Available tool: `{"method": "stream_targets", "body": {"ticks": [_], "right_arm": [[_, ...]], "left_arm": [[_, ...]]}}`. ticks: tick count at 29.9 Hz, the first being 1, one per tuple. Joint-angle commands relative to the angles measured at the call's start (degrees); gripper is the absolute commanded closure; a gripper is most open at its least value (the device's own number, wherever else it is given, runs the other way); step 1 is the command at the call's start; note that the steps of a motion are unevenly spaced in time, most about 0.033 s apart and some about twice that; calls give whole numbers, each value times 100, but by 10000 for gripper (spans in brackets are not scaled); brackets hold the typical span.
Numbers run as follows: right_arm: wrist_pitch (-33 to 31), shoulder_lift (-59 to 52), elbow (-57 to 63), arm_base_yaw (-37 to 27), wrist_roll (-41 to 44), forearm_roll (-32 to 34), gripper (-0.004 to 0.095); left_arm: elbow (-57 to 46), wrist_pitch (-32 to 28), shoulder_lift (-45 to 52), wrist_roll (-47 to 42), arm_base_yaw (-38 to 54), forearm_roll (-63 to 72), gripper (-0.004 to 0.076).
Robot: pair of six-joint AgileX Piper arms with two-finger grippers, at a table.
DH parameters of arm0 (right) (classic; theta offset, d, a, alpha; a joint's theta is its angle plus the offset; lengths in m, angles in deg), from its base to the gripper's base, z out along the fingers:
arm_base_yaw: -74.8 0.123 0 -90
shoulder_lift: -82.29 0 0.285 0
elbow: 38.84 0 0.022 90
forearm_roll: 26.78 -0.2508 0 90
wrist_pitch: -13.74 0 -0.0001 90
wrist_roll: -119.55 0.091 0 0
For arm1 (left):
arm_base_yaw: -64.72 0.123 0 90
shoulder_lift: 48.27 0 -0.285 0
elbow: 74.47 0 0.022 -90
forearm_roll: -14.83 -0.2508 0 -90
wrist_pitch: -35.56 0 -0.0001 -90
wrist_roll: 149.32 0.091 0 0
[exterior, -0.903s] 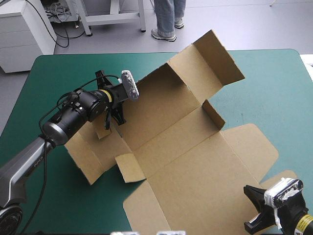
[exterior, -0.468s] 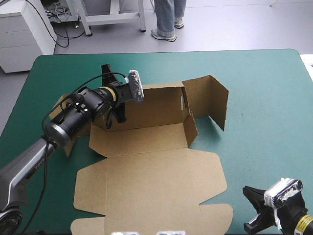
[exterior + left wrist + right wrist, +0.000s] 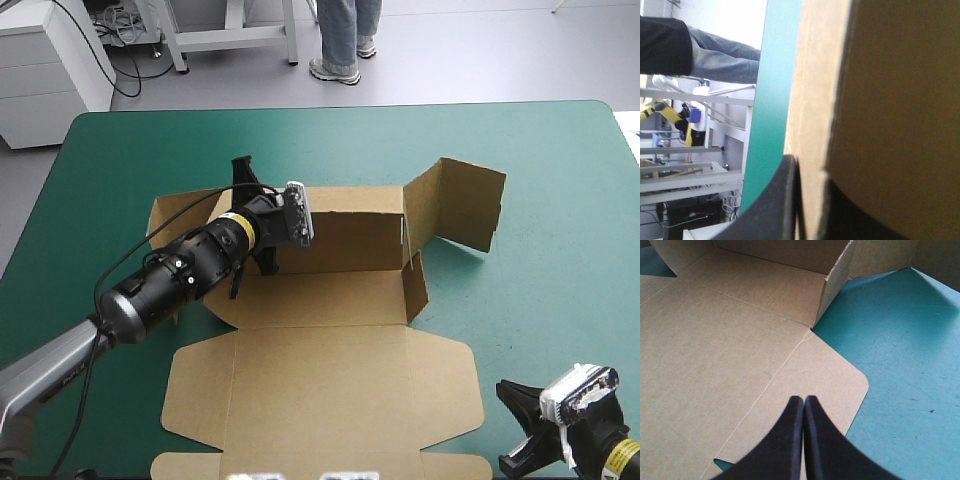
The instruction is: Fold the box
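Observation:
The brown box (image 3: 320, 370) lies in the middle of the teal-green table (image 3: 560, 260), its wide lid panel flat toward the near edge. The long back wall (image 3: 350, 240) stands upright, and a side flap (image 3: 460, 205) is raised at its right end. My left gripper (image 3: 262, 222) is shut on the left part of that wall. In the left wrist view the board (image 3: 890, 100) sits between the black fingers of the gripper (image 3: 807, 172). My right gripper (image 3: 515, 425) is shut and empty at the near right corner. In its own view the gripper (image 3: 803, 400) hovers over the lid's rounded corner flap (image 3: 830, 385).
A short side wall (image 3: 835, 285) stands at the tray's right end, ahead of the right gripper. Bare teal-green cover (image 3: 900, 340) stretches to the right of the box. The lid's near edge reaches the table's front edge. Another flap (image 3: 175, 215) shows behind the left arm.
The box swung down from a tilted, lifted pose to lie square on the table and slid right. My left gripper moved right with the wall. The right gripper stayed still.

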Motion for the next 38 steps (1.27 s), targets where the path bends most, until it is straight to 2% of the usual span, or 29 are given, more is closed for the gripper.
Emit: {"method": "stream_targets", "body": {"ticks": [1,6,10,15,19,23,26,28,38], "right_arm": [[425,64,-146,-31,-7,47,925],[430,64,-146,-31,-7,73,925],[466,64,-122,-31,91,370,923],[456,64,-100,-31,917,1103,917],[432,64,-100,-31,925,1198,825],[432,64,-100,-31,925,1198,566],[432,64,-100,-31,925,1211,427],[423,64,-100,-31,973,1322,402],[281,269,-472,-31,1678,1835,403]], "left_arm": [[-386,-260,181,-859,-278,-389,732],[-776,-750,170,-2599,-323,-1810,732],[-974,-502,67,-3724,-323,-3279,732],[-999,92,-46,-5111,-587,-4759,732],[-999,110,-163,-5489,-864,-5373,732],[-999,210,-185,-5641,-910,-5321,732],[-999,555,-185,-5641,-910,-5332,732],[-999,624,-185,-5641,-910,-5332,732],[-999,549,-185,-5641,-946,-5332,732]]}}
